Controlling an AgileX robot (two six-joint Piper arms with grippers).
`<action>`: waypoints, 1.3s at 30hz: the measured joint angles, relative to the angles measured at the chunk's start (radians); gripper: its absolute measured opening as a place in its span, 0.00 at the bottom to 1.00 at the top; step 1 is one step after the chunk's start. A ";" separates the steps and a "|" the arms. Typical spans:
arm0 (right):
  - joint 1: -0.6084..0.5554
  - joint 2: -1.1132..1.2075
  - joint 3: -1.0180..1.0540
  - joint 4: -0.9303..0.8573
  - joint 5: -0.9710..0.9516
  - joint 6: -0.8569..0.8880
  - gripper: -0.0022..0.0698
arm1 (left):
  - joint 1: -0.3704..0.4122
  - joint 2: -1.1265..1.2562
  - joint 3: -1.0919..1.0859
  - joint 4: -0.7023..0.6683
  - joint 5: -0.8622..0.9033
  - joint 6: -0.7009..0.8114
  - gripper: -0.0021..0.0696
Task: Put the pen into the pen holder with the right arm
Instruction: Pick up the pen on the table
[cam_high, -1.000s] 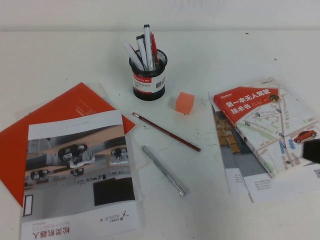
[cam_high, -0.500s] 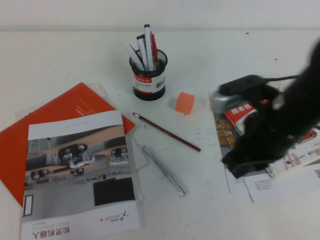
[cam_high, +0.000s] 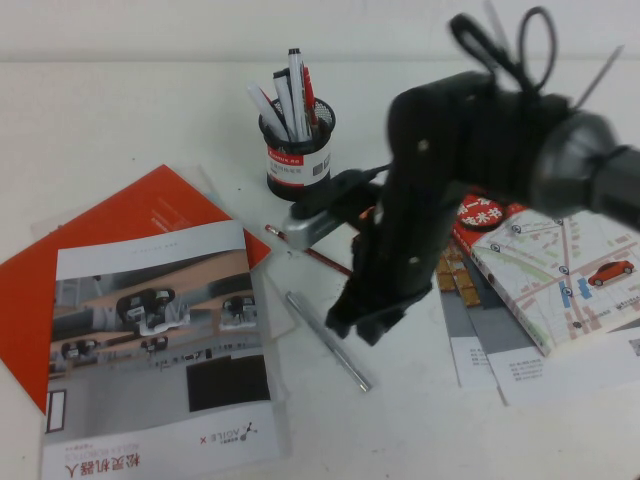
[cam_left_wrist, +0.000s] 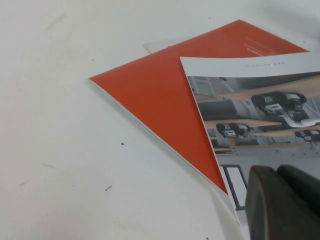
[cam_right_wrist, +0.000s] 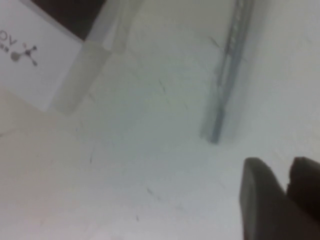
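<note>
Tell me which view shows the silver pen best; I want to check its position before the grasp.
The high view: the silver pen lies whole on the table, beside the right claw. The right wrist view catches only a blurred end of it. The left wrist view misses it, showing the left claw by an orange booklet.

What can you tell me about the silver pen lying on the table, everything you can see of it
The pen is slim, straight and silver-grey, metallic-looking. It lies flat on the white table, slanting from near the brochure corner away toward the robot's right, not yet picked up. The dark-red pencil lies apart, farther back, and the pen holder stands beyond that. The right gripper hangs just beside the pen's middle without touching it. The left gripper is off by the brochure.
</note>
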 joint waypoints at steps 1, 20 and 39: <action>0.007 0.018 -0.019 -0.002 0.000 0.000 0.22 | 0.000 0.000 0.000 0.000 0.000 0.000 0.02; 0.072 0.347 -0.383 -0.094 0.002 0.019 0.47 | 0.000 0.000 0.000 0.000 0.000 0.000 0.02; 0.072 0.332 -0.399 -0.108 0.006 0.032 0.11 | 0.000 0.000 0.000 0.000 0.001 0.000 0.02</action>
